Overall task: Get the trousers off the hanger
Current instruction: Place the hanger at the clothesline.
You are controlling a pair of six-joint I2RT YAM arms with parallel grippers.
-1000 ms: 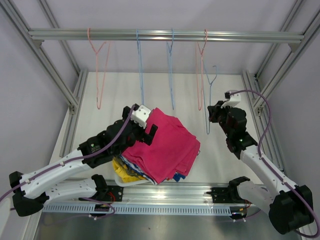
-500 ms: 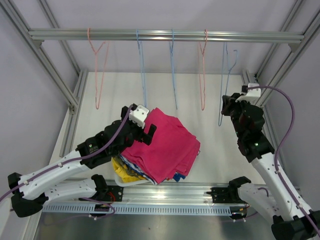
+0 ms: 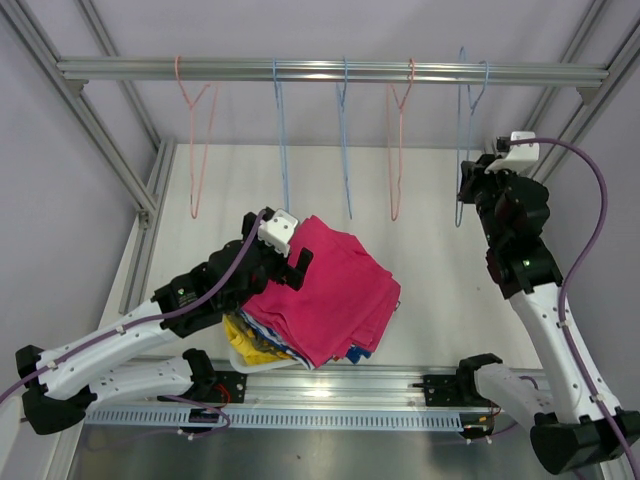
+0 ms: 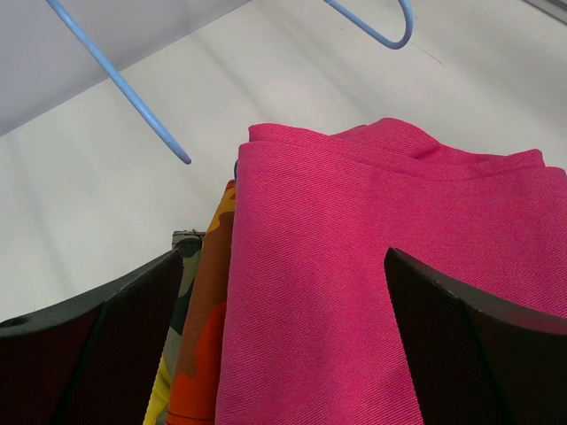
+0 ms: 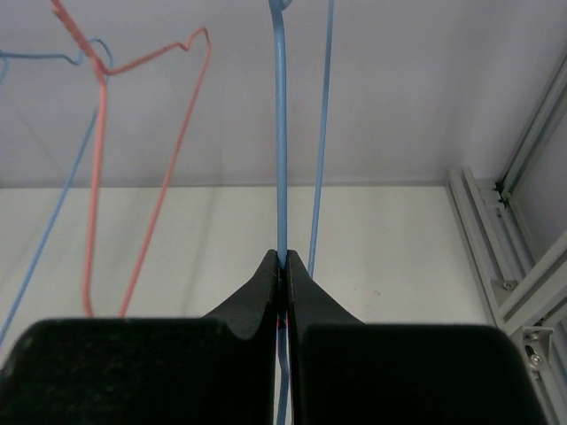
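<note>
Right wrist view shows the right pincer with its two jaws pressed together on the thin rod of a blue wire hanger. The wire goes straight up from the pincer and out of the picture. This hanger carries no garment. To the left of the pincer and a little further away hangs a pink hanger, apart from the held one. From the top view, the hook of the blue hanger is at the level of the rail above the pincer, but I cannot tell if it sits over the rail or only beside it.

The left pincer is wide open, one finger over the magenta trousers and the other beside their left edge, just above the cloth. Under this piece lie the orange-black trousers and the other folded pairs, all in one stack on the table, directly below the left pincer and well apart from the right one. So every pair seems to be off the hangers.

I think the risk is now at the rail. The wire is thin and smooth, so it may turn between the jaws. If the jaws let go before the hook catches, the hanger falls. A sideways swing could hit the pink hanger. The open left fingers, if pulled back low, may drag the top pair off the stack.
</note>
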